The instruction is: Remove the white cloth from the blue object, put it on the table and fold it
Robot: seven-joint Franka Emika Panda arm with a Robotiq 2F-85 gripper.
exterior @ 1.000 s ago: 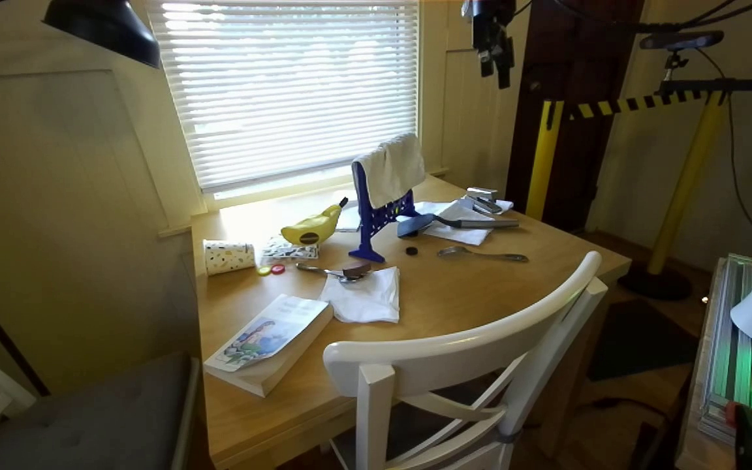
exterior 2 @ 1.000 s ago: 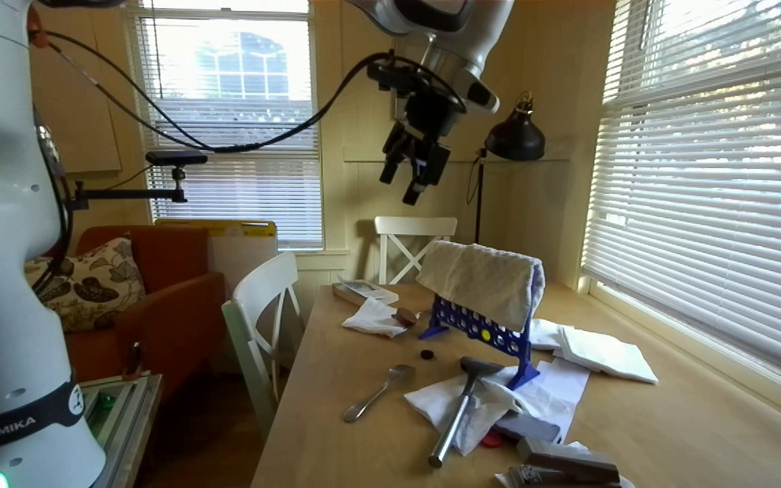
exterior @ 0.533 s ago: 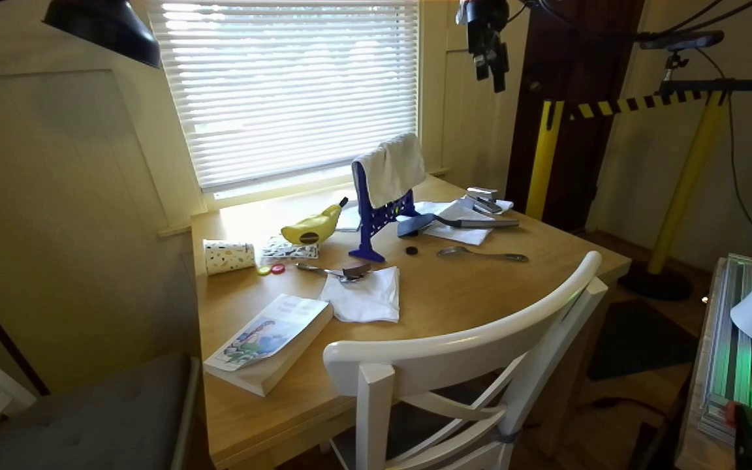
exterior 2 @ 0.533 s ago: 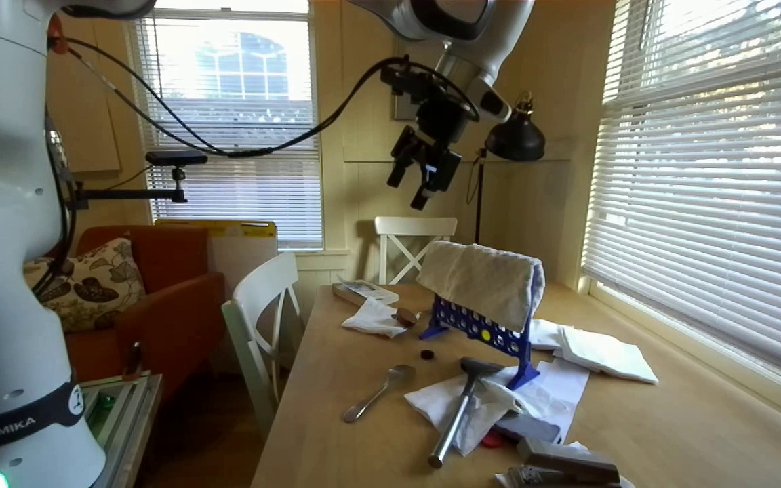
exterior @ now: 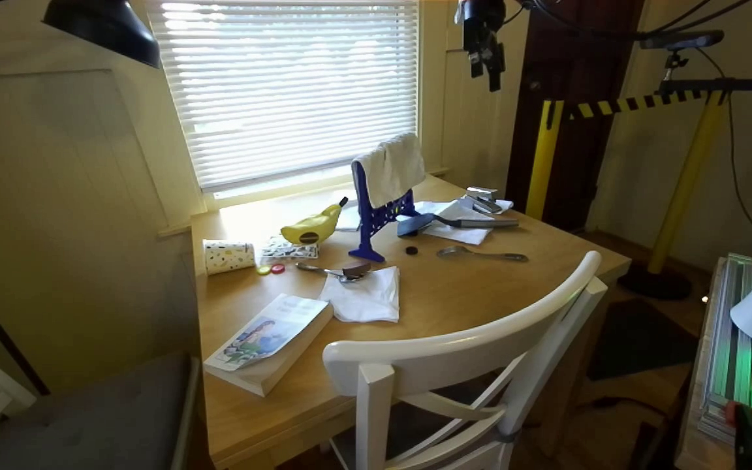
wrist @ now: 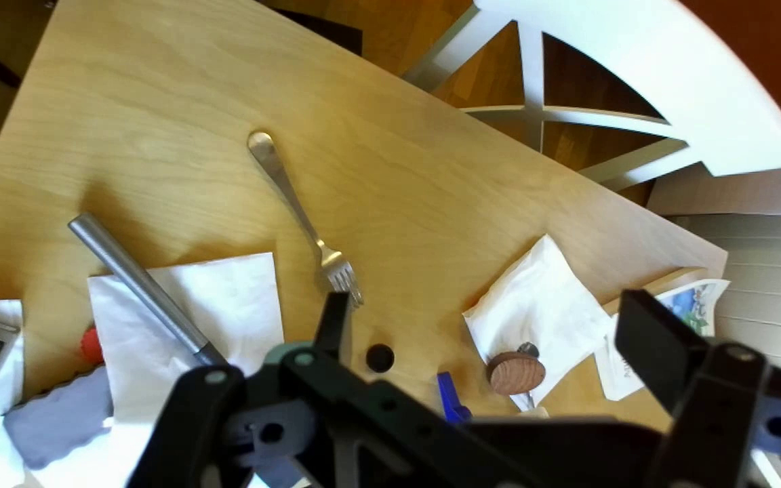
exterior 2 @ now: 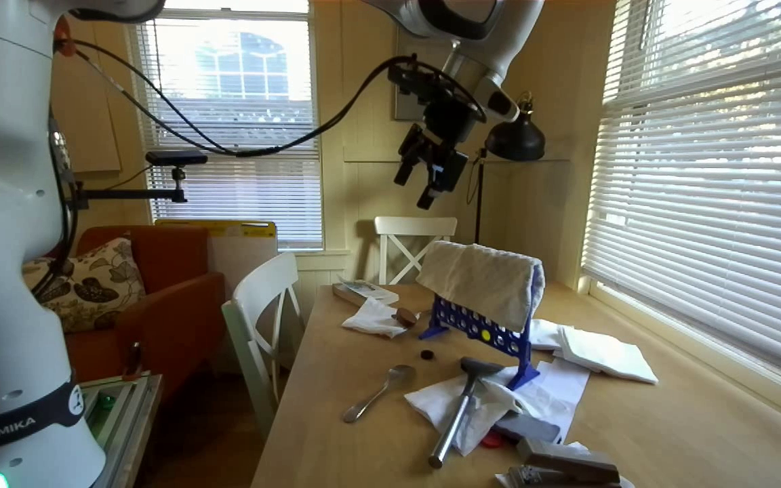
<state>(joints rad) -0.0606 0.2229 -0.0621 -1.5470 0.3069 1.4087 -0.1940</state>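
The white cloth [exterior 2: 478,281] hangs draped over the top of the blue object [exterior 2: 523,354], an upright rack with round holes, in both exterior views. Its folds [exterior: 392,171] cover the upper part of the rack on both sides. The rack stands on the wooden table [exterior 2: 326,444]. Well above the table and off to one side of the rack, my gripper [exterior 2: 413,188] hangs in the air with its jaws wide apart. In the wrist view nothing lies between the fingertips of the gripper [wrist: 485,308]. A blue foot [wrist: 450,396] of the rack peeks out there; the cloth is hardly visible, if at all.
Near the rack lie a spatula [exterior 2: 455,423] on white napkins, a fork [wrist: 289,193] and a black disc [wrist: 380,358]. A toy banana [exterior: 311,227], patterned cup [exterior: 229,256] and book [exterior: 268,346] sit farther along. A white chair [exterior: 467,326] borders the table.
My gripper has shifted a short way toward the rack, slowing over the last half second. The cloth, rack and table items stay where they were.
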